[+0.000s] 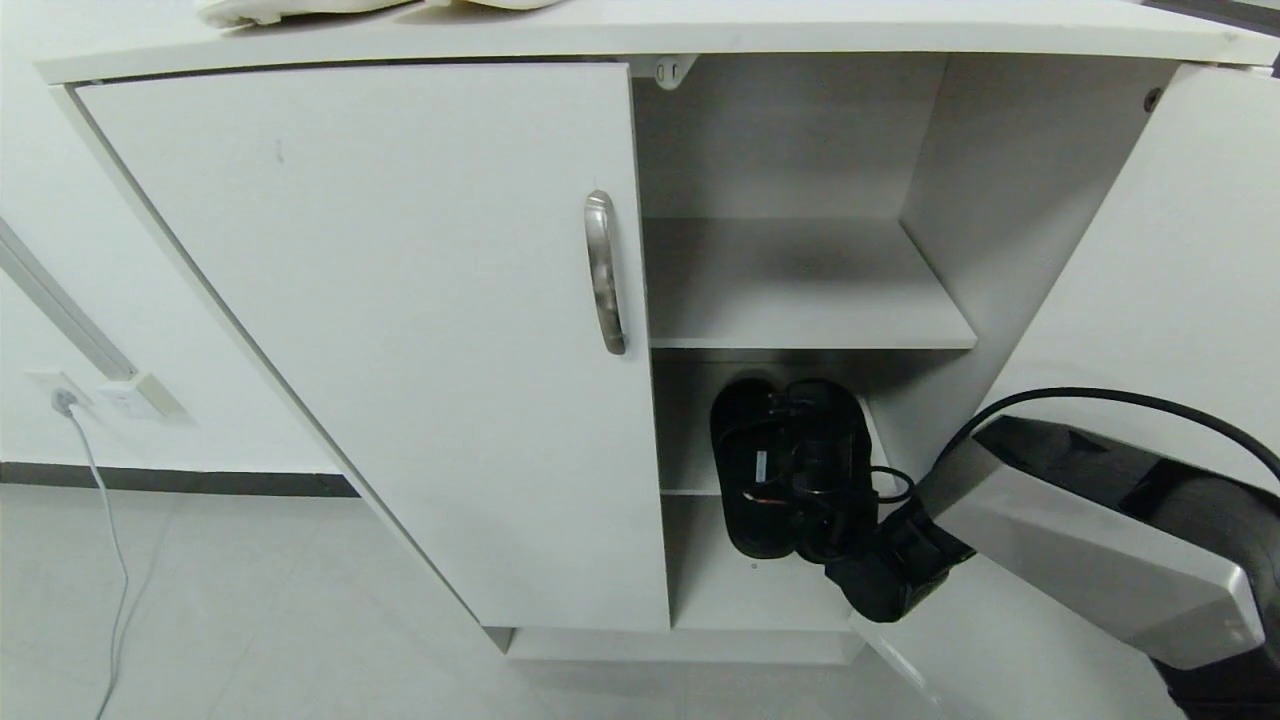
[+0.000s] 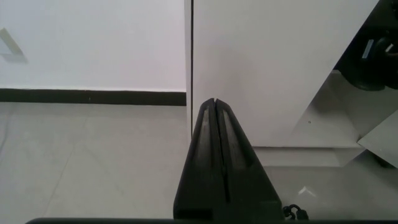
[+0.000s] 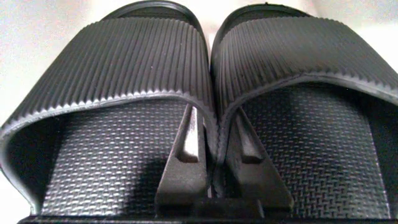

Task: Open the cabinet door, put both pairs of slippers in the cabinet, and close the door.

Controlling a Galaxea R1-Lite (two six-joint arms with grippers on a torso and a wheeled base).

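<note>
**Black slippers in the right claw, at the mouth of the cabinet**

Ribbed straps and pebbled footbeds of the black slippers (image 3: pixel 143 81) sit closest to the right wrist camera. The right claw (image 3: pixel 214 155) has one finger inside each slipper and is closed tight on the two inner walls where they meet, so the pair hangs together as one bundle. From the head view, the pair is held toes-in at the open right half of the cabinet (image 1: pixel 1000 200), below the upper shelf (image 1: pixel 800 290) and about level with the front edge of the lower shelf (image 1: pixel 685 490). Whether the soles touch any board cannot be told.

The right door (image 1: pixel 1180 250) stands swung wide, while the left door (image 1: pixel 380 330) with its metal handle (image 1: pixel 604 272) is closed. The step in hand looks like stowing the first pair. The next move calls for settling the soles flat on a board, deep enough to clear the door's swing, and then letting go.

Two pale shapes (image 1: pixel 290 10) lie on the cabinet top, likely the second pair, with their placing yet to come before the door is shut.

The left claw (image 2: pixel 214 124) has its fingers pressed together around nothing. It sits low over the floor (image 2: pixel 93 155), pointing towards the outer edge of the left door.

The slippers are matt black rubber slides with wide grooved straps. They look soft enough to flex under the pinch.
</note>
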